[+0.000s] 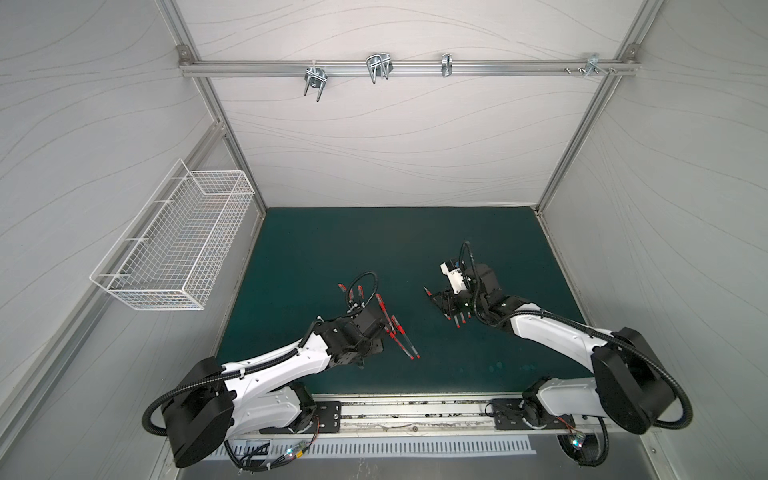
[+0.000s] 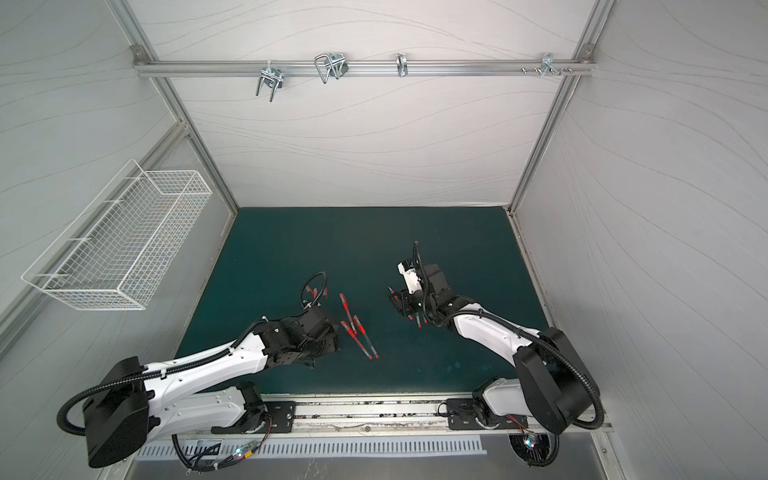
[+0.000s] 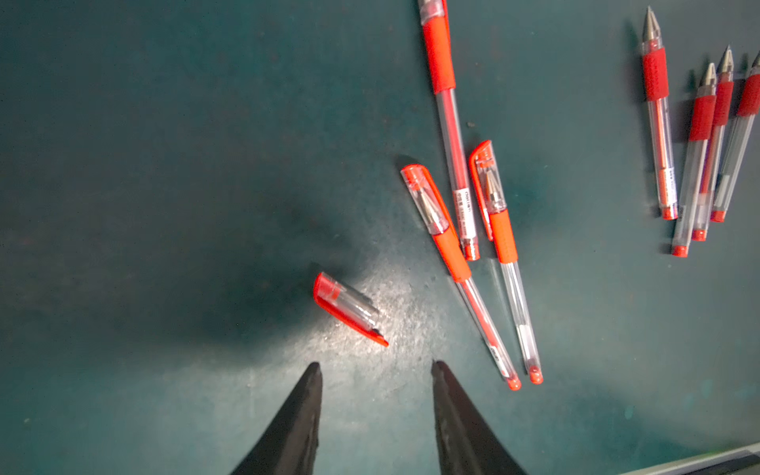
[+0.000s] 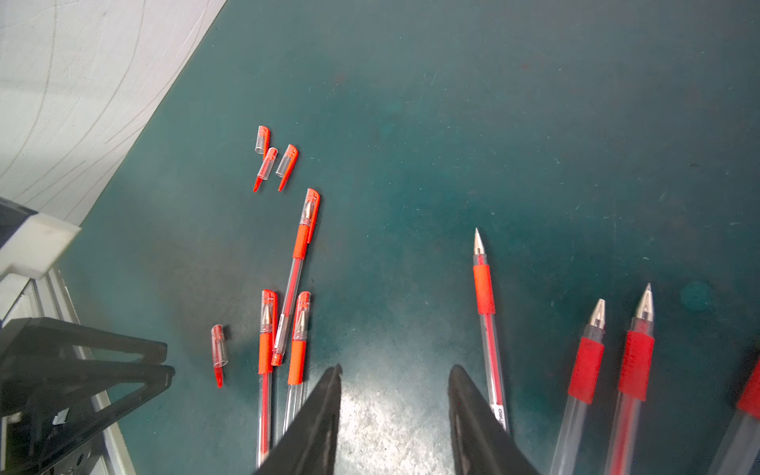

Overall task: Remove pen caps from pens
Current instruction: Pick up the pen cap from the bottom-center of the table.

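Observation:
In the left wrist view my left gripper is open over the green mat, with nothing between its fingers. A loose red pen cap lies just beyond its tips. Three capped pens lie next to it. Several uncapped pens lie further off. In the right wrist view my right gripper is open and empty, between the capped pens and an uncapped pen. Three more loose caps lie beyond them. Both top views show the capped pens.
A white wire basket hangs on the left wall. Metal hooks hang from the rail on the back wall. White walls close off the mat at the back and on both sides. The arm bases sit along the front rail.

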You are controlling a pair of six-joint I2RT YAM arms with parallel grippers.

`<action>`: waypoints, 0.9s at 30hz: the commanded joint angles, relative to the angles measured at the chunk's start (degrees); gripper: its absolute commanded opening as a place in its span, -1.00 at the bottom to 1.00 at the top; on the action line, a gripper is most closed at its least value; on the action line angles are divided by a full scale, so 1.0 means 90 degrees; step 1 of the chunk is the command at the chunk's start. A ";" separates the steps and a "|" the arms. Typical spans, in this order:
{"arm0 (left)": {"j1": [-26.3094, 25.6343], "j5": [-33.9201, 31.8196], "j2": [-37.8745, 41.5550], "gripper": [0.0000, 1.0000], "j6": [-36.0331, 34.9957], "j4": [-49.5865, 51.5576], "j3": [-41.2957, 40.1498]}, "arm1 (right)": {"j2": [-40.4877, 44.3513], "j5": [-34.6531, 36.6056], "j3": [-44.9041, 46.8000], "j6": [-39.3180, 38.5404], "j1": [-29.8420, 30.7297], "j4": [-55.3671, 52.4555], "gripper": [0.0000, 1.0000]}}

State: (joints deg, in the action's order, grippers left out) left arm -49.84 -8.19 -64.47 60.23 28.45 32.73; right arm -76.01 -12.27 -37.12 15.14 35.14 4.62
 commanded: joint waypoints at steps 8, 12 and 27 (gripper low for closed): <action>-0.0038 0.0006 -0.0971 -0.10 0.0174 -0.0692 -0.0076 | -0.0021 0.0005 -0.0087 -0.0050 0.0044 -0.0016 -0.11; -0.0038 -0.0046 -0.1274 -0.12 0.0174 -0.0846 -0.0006 | -0.0006 -0.0005 -0.0086 -0.0047 0.0043 0.0004 -0.11; 0.0152 -0.0329 -0.2346 -0.63 -0.0038 -0.0454 0.0406 | 0.0016 -0.0004 -0.0085 -0.0057 0.0043 0.0004 -0.11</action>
State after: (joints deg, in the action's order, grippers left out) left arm -49.01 -10.41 -81.65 60.14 23.35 37.12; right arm -76.01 -12.27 -37.12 15.14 35.18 4.62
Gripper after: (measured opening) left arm 0.189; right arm 0.445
